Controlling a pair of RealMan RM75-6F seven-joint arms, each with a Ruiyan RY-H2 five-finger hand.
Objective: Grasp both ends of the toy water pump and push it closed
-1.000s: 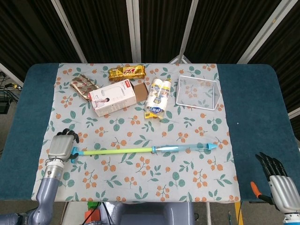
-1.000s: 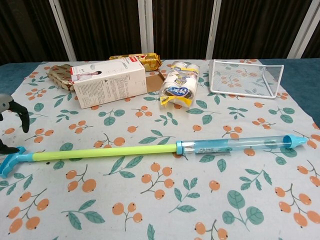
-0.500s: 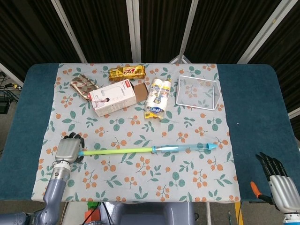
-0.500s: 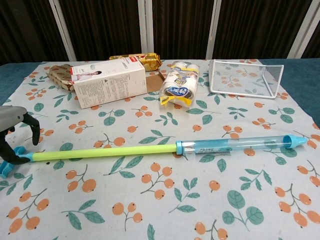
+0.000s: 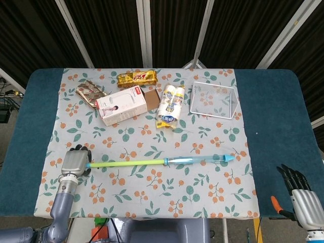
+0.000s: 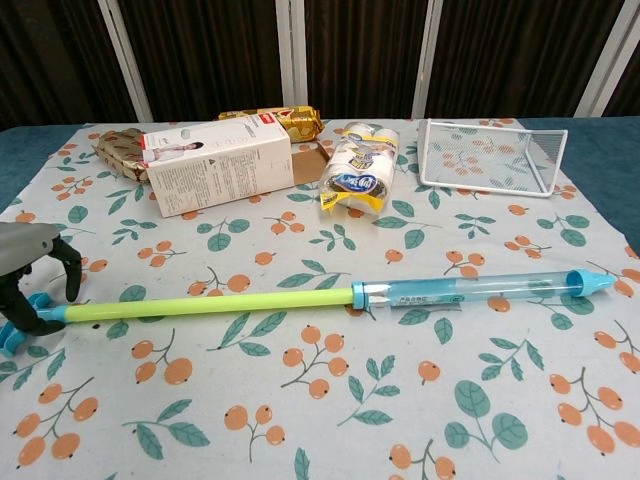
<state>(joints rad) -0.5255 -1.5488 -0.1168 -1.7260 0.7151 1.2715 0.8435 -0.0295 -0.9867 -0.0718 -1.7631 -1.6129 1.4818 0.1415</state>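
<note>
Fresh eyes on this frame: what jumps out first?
The long toy water pump lying fully extended across the flowered cloth, yellow-green rod to the left, clear blue barrel to the right. The left hand is wrapped around its handle end, while the right hand sits off the table's near right corner, away from the pump.

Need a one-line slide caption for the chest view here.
Left hand closing around the handle end of the extended toy water pump on the floral tablecloth; right hand absent from this view.
</note>
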